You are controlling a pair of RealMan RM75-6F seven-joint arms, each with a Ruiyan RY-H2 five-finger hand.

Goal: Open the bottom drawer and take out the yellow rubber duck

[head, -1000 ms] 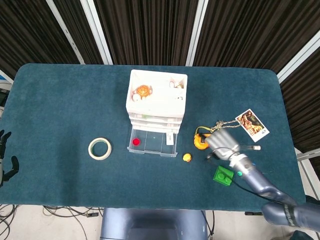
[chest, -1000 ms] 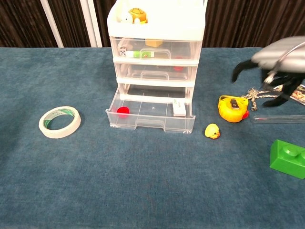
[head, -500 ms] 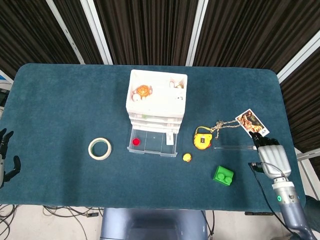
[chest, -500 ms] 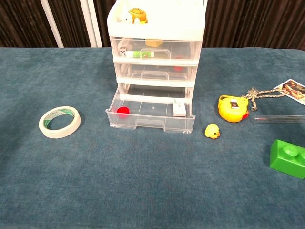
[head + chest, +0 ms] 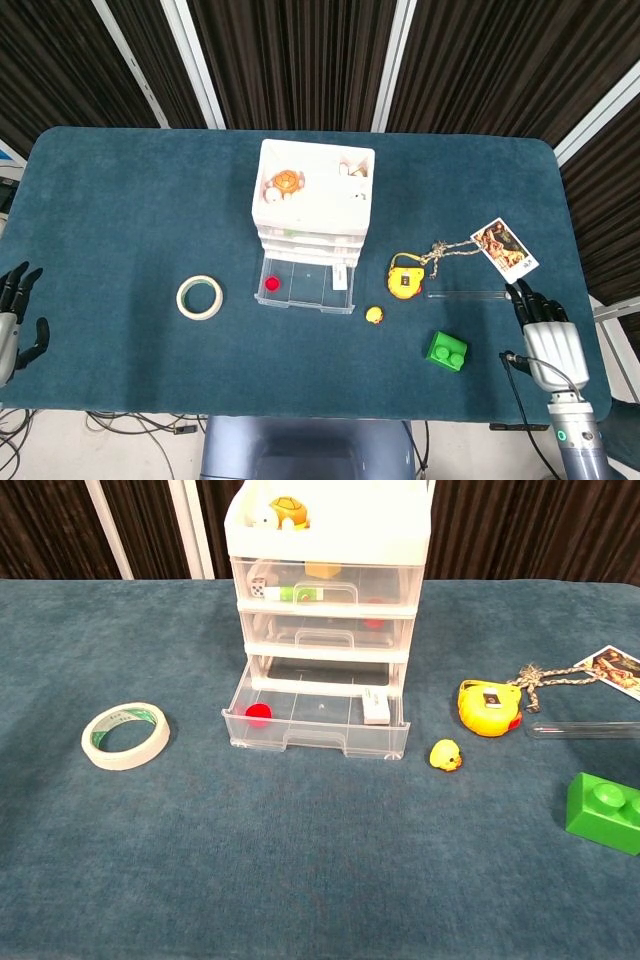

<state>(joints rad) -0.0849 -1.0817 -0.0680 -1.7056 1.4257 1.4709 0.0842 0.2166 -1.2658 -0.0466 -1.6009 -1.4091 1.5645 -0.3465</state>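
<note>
The white drawer unit [image 5: 314, 205] [image 5: 326, 590] stands mid-table with its bottom drawer [image 5: 305, 286] [image 5: 318, 722] pulled out. A red ball [image 5: 258, 714] and a small white block [image 5: 376, 706] lie inside the drawer. The yellow rubber duck [image 5: 374, 315] [image 5: 446, 755] sits on the cloth just right of the drawer's front corner. My right hand [image 5: 541, 331] hovers at the table's right front edge, fingers spread, holding nothing. My left hand [image 5: 14, 320] is at the far left edge, fingers apart and empty. Neither hand shows in the chest view.
A yellow tape measure [image 5: 404, 279] [image 5: 489, 707] with a rope lies right of the duck. A green brick [image 5: 447, 351] [image 5: 604, 812], a clear tube [image 5: 585, 730] and a photo card [image 5: 503, 249] sit further right. A tape roll [image 5: 199, 297] [image 5: 125, 735] lies left of the drawer.
My right hand has pulled back from near the tape measure to the right front edge of the table. The duck stays on the cloth. My left hand shifted slightly.
</note>
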